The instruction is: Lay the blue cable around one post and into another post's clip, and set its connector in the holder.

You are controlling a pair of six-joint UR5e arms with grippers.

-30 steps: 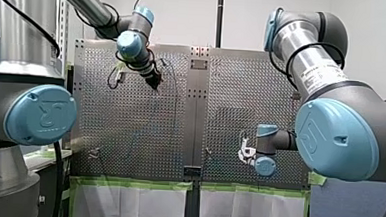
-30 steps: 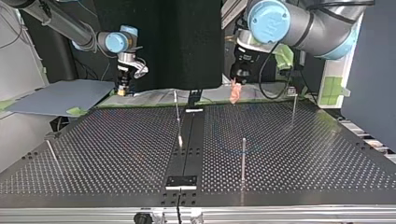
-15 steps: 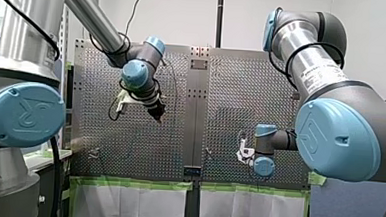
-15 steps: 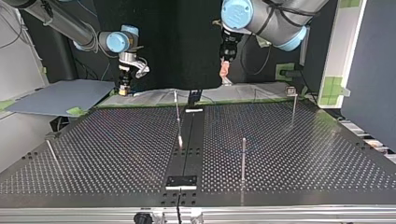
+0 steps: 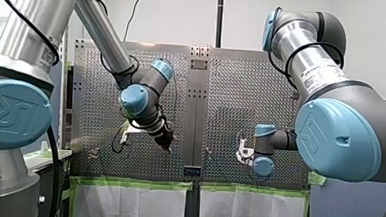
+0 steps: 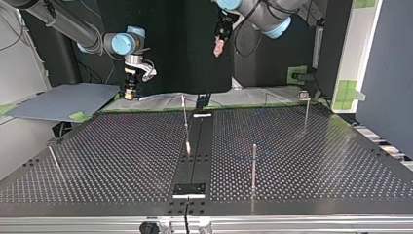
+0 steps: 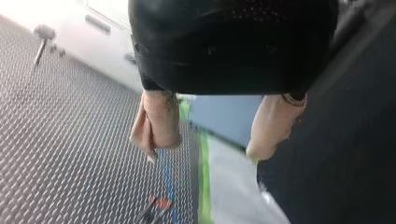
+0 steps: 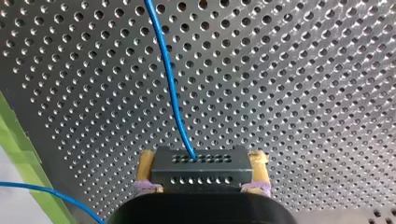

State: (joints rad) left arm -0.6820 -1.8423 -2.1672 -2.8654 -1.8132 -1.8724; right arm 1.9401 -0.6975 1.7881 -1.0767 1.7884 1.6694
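Connector (image 8: 196, 173) of the blue cable (image 8: 170, 88) sits clamped in my right claw (image 8: 201, 161) over the perforated table (image 8: 303, 93), while my left claw (image 7: 203, 151) hangs with fingers apart.

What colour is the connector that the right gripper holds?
Black; the connector shows best in the right wrist view.

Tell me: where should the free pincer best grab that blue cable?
On the blue cable, probably the straight stretch just ahead of the connector, from above, straddling it: thin and straight there, with my right pincer holding the connector.
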